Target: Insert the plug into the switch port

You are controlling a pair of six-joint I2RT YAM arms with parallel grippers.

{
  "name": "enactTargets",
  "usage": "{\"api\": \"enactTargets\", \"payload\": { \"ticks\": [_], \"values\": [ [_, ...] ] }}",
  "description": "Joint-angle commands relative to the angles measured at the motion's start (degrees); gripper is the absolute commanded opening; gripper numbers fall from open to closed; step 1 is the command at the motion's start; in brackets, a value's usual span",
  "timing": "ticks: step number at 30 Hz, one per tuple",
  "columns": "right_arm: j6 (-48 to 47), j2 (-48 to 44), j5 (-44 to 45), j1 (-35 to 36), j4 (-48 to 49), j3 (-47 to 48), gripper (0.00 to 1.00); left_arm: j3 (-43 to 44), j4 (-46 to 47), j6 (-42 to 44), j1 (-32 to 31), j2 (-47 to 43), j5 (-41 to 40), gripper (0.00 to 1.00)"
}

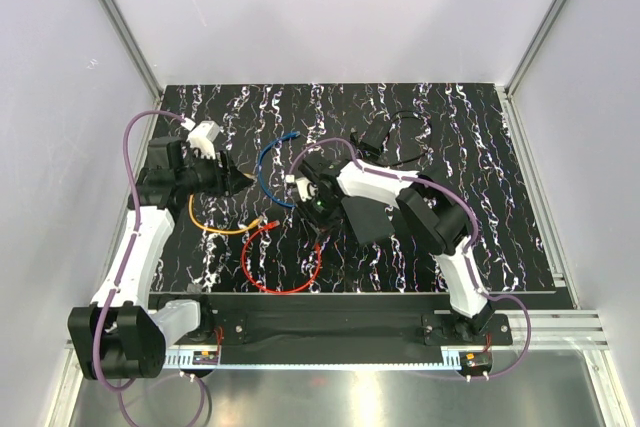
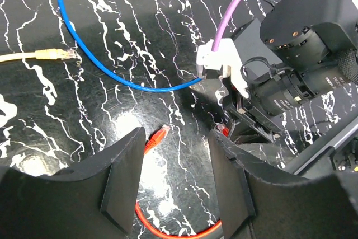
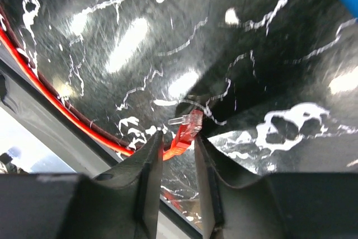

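My right gripper (image 3: 178, 141) straddles the red plug (image 3: 189, 124), jaws narrow; whether they pinch it, I cannot tell. My left gripper (image 2: 176, 138) hangs with jaws spread.

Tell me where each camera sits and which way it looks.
Top view: above, behind the arms, looking down at the black mat; left gripper and right gripper show.
Left wrist: on the left arm, facing the blue cable; its two fingers show.
Right wrist: on the right arm, close over the mat; its fingers flank a red plug.
Shared: both wrist views show the red cable.
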Motion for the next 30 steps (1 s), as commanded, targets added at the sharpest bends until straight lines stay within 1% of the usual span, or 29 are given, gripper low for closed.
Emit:
{"api": "enactTargets", "payload": {
  "ticks": [1,2,3,5,6,8,10,11,12,13,14,15,16,17,18,19,22,25,27,28,30],
  "values": [
    [0.40,2.64,3.85,0.28,3.47,2.06,0.32,0.06,1.90,2.50,0.20,-1.55,-0.76,0.54],
    [0.05,2.81,3.42,0.19,3.56,2.15,0.27,-0.03,1.81,3.03,0.28,-1.64,-0.41,0.54],
    [-0.21,2.47,3.32,0.19,3.64,2.07,0.14,-0.29,1.89,3.73,0.20,-2.25,-0.15,0.54],
    [-0.31,1.33,1.41,-0.85,4.95,1.54,0.02,-1.34,2.07,5.40,0.28,-3.13,1.26,0.54],
    [0.04,-0.51,0.52,-1.47,5.57,0.84,0.00,-1.61,2.16,6.71,0.20,-3.48,2.13,0.54],
    [1.01,-2.97,-2.63,-2.96,8.46,0.05,0.00,-2.49,2.51,8.13,0.20,-4.97,5.82,0.55],
    [3.73,-7.72,-4.92,-5.86,11.45,-1.80,0.00,-3.37,3.03,8.75,-0.24,-6.46,8.98,0.55],
    [5.04,-9.30,-6.16,-6.74,14.51,-2.33,0.00,-4.24,3.12,9.01,-0.77,-7.08,9.35,0.56],
    [6.19,-11.92,-6.86,-8.49,15.59,-2.94,0.00,-4.68,3.30,9.36,-1.38,-7.52,9.26,0.56],
    [8.55,-13.26,-7.65,-9.20,17.16,-3.47,0.00,-5.04,3.39,9.97,-3.82,-8.40,8.04,0.56],
    [9.96,-14.40,-8.97,-9.99,20.83,-4.08,0.00,-6.52,3.82,9.98,-5.33,-8.93,6.99,0.56],
    [11.54,-17.02,-8.98,-10.52,22.70,-5.92,0.00,-7.23,5.83,9.72,-7.08,-9.45,5.67,0.56],
    [14.17,-18.27,-8.98,-11.14,24.72,-6.98,0.00,-8.28,7.59,7.97,-10.84,-10.07,1.22,0.56],
    [15.50,-19.41,-9.76,-11.32,28.83,-8.21,0.00,-9.16,9.43,7.09,-12.88,-10.51,-0.83,0.55],
    [16.47,-20.64,-10.29,-11.41,30.00,-9.26,0.00,-10.22,12.93,6.38,-14.81,-10.25,-2.41,0.55],
    [18.05,-20.65,-10.91,-11.58,30.27,-9.19,0.00,-10.40,14.53,5.94,-19.27,-9.90,-6.60,0.52],
    [21.48,-20.48,-13.20,-11.76,33.08,-10.06,0.00,-10.23,21.04,1.74,-25.44,-6.74,-12.43,0.49],
    [22.37,-20.21,-13.47,-11.76,33.70,-9.45,0.00,-10.40,27.19,-0.91,-29.23,-3.32,-16.12,0.48],
    [22.55,-20.39,-12.32,-11.76,33.18,-8.75,0.00,-10.14,29.48,-1.36,-30.65,-1.73,-17.36,0.48],
    [22.63,-20.47,-11.89,-11.85,32.83,-8.66,0.00,-9.88,29.75,-1.62,-31.52,-0.16,-19.37,0.48],
    [23.24,-20.82,-11.27,-11.76,32.65,-8.92,0.00,-9.96,31.06,-3.11,-31.53,0.99,-21.14,0.47]
  ]
}}
